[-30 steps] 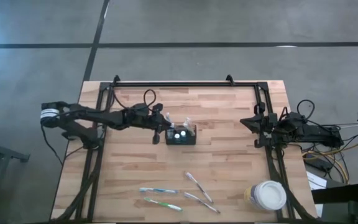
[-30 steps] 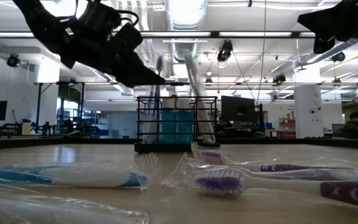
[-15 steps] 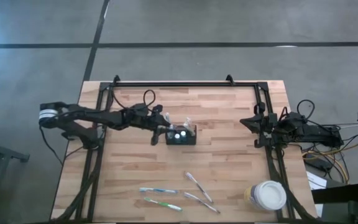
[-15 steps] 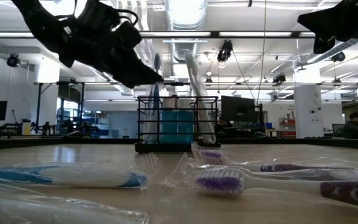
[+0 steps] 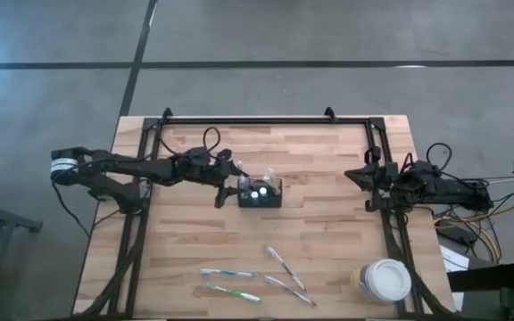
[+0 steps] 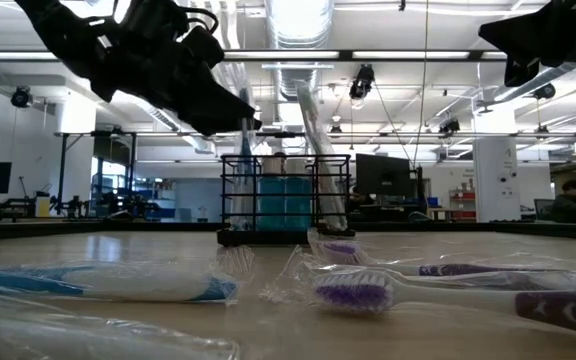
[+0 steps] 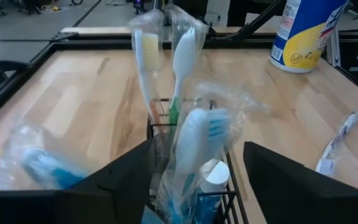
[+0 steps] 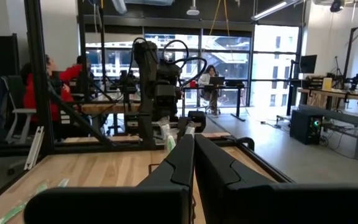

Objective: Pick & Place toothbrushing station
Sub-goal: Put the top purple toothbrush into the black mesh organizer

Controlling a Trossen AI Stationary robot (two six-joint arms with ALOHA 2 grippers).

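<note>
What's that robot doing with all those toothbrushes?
The left claw is open over the black wire caddy, right at a wrapped toothbrush standing in it with others and small tubes. Four more wrapped toothbrushes lie on the table's near side, not yet put away. The right claw waits shut at the table's right edge.

We see a black wire-mesh caddy [image 5: 260,193] upright mid-counter, wrapped toothbrushes [image 7: 180,62] standing in it beside white-capped tubes [image 5: 258,190], four more wrapped toothbrushes [image 5: 259,275] lying flat near the front edge.
</note>
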